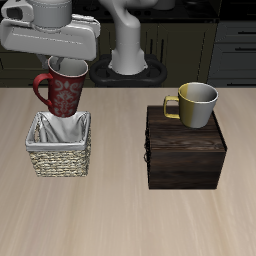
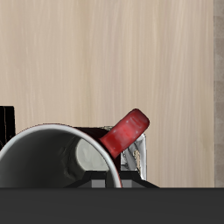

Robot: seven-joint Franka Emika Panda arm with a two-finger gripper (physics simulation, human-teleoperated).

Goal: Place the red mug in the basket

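A patterned red mug (image 1: pixel 65 92) hangs above a square woven basket (image 1: pixel 59 156) with cloth lining. The tool (image 1: pixel 68 62) grips the mug's rim.

- The red mug (image 1: pixel 64 93) is coloured dark red, with a faint pale pattern; its inside is grey.
- The basket (image 1: pixel 60 158) is woven tan, lined with grey-white cloth.
- The grey mug (image 1: pixel 196 105) is given a yellow handle.
- The wooden box (image 1: pixel 186 150) is dark brown.
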